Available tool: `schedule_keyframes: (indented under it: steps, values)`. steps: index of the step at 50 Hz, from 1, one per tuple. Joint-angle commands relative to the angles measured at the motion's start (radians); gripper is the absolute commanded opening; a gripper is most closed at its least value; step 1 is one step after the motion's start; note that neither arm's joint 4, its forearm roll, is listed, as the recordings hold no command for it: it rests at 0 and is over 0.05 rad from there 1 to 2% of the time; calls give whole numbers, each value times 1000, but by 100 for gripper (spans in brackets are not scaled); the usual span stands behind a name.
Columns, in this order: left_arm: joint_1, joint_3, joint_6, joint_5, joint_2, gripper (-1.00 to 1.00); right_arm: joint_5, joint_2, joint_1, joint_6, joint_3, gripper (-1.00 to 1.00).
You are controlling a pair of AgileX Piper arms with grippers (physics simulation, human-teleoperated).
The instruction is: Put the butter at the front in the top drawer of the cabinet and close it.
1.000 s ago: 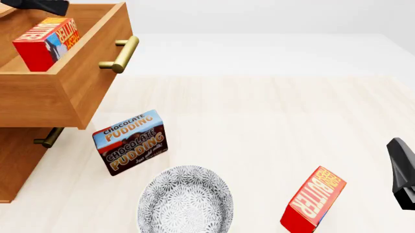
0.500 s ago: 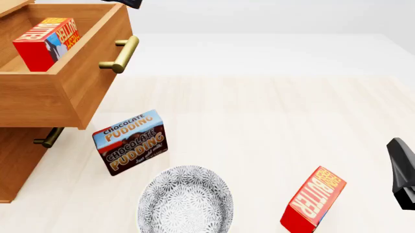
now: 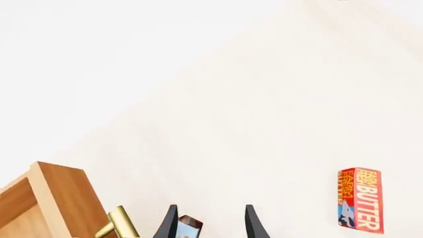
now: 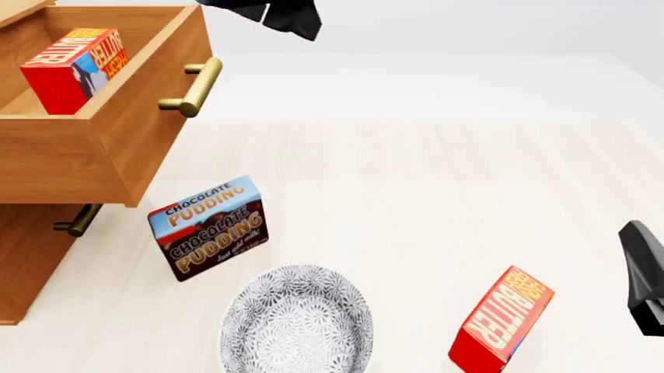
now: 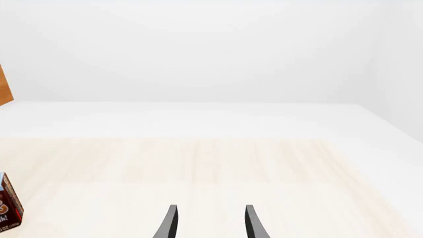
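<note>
Left tool (image 3: 210, 223), slim black prongs spread and empty, hovers beyond the brass bar handle (image 4: 193, 87), while the boxy butter (image 4: 73, 68) sits inside the wooden top drawer (image 4: 124, 140).

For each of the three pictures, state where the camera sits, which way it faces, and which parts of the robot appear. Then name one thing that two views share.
Front view: fixed above and behind the arms, looking forward and down at the cabinet, its open top drawer holding the butter; the left claw and right claw edge in.
Left wrist view: behind the left claw, looking down at the table; both open fingers show.
Right wrist view: behind the right claw, looking level across the table; open fingers show.
Shared: the second butter box appears in the front and left wrist views.
</note>
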Motion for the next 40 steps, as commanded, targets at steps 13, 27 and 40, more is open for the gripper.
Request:
schedule_keyframes:
  steps: [13, 27, 40]
  values:
    - [-52, 93, -165, -179, 110, 100, 0, -7, 1, 2, 7, 100]
    - [-34, 141, -232, -257, 160, 100, 0, -7, 1, 2, 7, 100]
    - [30, 195, -237, -292, 181, 100, 0, -7, 1, 2, 7, 100]
